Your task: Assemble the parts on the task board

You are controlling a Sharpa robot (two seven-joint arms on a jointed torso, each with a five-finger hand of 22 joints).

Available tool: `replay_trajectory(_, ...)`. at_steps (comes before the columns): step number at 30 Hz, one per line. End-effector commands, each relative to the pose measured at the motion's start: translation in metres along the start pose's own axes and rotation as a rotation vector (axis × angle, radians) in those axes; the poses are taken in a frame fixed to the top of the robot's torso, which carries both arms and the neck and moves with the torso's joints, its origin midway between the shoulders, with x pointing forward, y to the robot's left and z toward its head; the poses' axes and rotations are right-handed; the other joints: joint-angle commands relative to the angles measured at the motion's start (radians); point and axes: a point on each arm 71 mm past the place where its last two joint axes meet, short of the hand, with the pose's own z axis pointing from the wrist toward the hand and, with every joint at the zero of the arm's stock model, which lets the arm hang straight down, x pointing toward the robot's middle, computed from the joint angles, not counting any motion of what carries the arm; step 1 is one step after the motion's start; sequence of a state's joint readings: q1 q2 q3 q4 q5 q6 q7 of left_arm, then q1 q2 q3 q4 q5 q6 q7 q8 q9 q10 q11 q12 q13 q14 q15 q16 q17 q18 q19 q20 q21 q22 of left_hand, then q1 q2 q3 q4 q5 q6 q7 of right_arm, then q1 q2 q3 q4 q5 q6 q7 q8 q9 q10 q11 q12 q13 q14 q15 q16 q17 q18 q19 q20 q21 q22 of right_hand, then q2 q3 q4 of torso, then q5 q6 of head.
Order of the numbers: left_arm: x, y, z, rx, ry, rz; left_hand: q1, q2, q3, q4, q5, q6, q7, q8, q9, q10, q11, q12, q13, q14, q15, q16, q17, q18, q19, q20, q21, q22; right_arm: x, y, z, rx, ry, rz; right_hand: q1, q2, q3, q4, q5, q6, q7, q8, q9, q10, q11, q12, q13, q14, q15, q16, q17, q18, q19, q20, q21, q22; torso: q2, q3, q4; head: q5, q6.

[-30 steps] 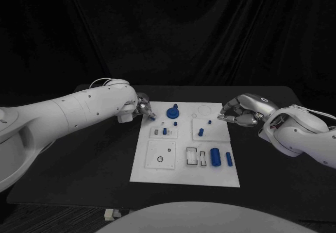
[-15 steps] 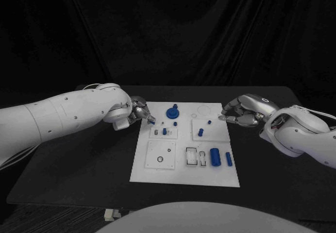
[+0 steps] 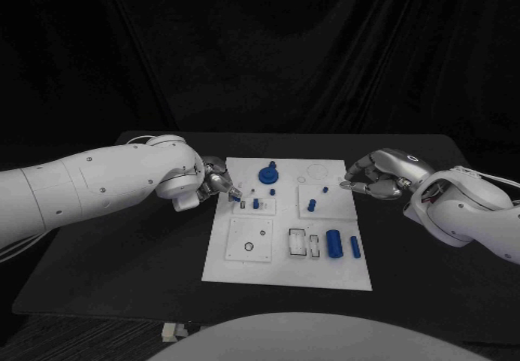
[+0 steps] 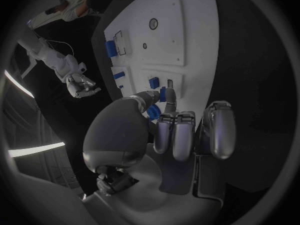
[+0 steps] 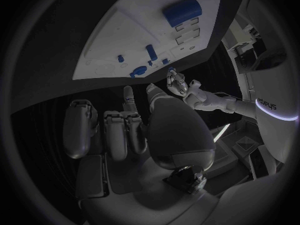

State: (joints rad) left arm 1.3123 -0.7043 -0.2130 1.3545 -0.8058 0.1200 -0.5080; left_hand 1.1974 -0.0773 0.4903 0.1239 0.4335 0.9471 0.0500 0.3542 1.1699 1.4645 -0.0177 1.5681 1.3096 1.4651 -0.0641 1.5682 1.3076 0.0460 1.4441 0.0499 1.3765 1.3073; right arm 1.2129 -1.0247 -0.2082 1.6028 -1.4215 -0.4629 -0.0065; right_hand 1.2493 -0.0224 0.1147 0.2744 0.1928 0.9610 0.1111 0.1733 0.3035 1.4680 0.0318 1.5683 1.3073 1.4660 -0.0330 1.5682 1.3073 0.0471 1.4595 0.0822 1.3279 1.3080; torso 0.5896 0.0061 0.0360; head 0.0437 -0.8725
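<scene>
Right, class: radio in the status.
Left hand pinches small blue part over white board. Right hand curled, empty, beside board. Nothing in the way.

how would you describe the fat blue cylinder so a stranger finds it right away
Start at the white task board mid-table and go to its near right corner. Two blue parts lie there side by side; the fat blue cylinder is the thicker one, left of the slim blue rod.

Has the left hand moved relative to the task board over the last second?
Yes. The left hand has slid along the task board's left edge toward the robot, from beside the far corner to beside the small upper-left panel.
</scene>
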Motion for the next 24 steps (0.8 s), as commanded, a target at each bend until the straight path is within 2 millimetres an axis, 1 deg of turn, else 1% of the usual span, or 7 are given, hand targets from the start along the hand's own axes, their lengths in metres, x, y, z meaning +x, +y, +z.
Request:
replay_trajectory(1,0.0,-0.002,0.001,-0.002,-0.027,0.007,-0.01,-0.001,0.042,-0.036,-0.004,0.01,-0.008,0.002,-0.001,0.106,-0.005,0.003,0.261,0.106,0.0,0.003,0.263,0.006,-0.008,-0.001,-0.006,0.194,0.001,-0.001,-0.001,0.016,0.002,0.001,0.001,0.008,-0.001,0.003,0.004,0.006,0.001,-0.004,0.002,0.103,0.005,0.003,0.263,0.105,0.004,0.003,0.263,0.012,-0.005,-0.002,-0.007,0.184,0.001,-0.0005,0.0001,-0.004,0.0)
replay_trajectory(11,0.004,-0.005,0.005,0.013,-0.051,0.032,-0.012,0.002,0.044,-0.035,-0.008,0.01,-0.008,0.001,-0.002,0.106,-0.005,0.003,0.261,0.106,-0.001,0.003,0.263,0.007,-0.009,-0.001,-0.008,0.194,0.001,-0.001,-0.001,0.016,-0.001,0.001,0.001,0.008,-0.001,0.002,0.004,0.006,0.001,-0.004,0.002,0.103,0.005,0.003,0.263,0.105,0.004,0.003,0.263,0.012,-0.005,-0.002,-0.007,0.184,0.004,-0.0004,-0.0013,0.0,0.0)
replay_trajectory(14,0.004,-0.006,0.006,0.014,-0.055,0.047,-0.012,0.002,0.044,-0.035,-0.008,0.01,-0.008,0.001,-0.002,0.106,-0.005,0.003,0.261,0.106,-0.001,0.003,0.263,0.007,-0.009,-0.001,-0.008,0.194,0.001,-0.001,-0.001,0.016,-0.001,0.001,0.001,0.008,-0.001,0.002,0.004,0.006,0.001,-0.004,0.002,0.103,0.005,0.003,0.263,0.105,0.004,0.003,0.263,0.012,-0.005,-0.002,-0.007,0.184,0.004,-0.0007,-0.0012,0.0,0.0)
replay_trajectory(19,0.008,-0.007,0.008,0.009,-0.041,0.067,-0.015,0.003,0.044,-0.034,-0.012,0.011,-0.008,0.001,-0.002,0.106,-0.005,0.003,0.261,0.106,-0.001,0.003,0.263,0.007,-0.01,-0.001,-0.009,0.193,0.001,-0.001,-0.001,0.014,0.0,0.001,0.002,0.008,-0.001,0.002,0.005,0.005,0.001,-0.005,0.002,0.103,0.005,0.003,0.263,0.105,0.004,0.003,0.263,0.012,-0.006,-0.002,-0.008,0.184,0.003,-0.0001,-0.0003,0.0,0.0)
replay_trajectory(24,0.013,-0.006,0.012,0.004,-0.028,0.072,-0.017,0.003,0.044,-0.033,-0.014,0.011,-0.008,0.001,-0.002,0.106,-0.005,0.003,0.261,0.106,-0.001,0.003,0.263,0.007,-0.009,-0.001,-0.008,0.194,0.001,-0.001,-0.001,0.014,0.0,0.001,0.002,0.008,-0.001,0.002,0.005,0.005,0.001,-0.005,0.002,0.103,0.005,0.003,0.263,0.105,0.004,0.003,0.263,0.012,-0.006,-0.002,-0.008,0.184,0.002,-0.0005,0.0,-0.005,0.0)
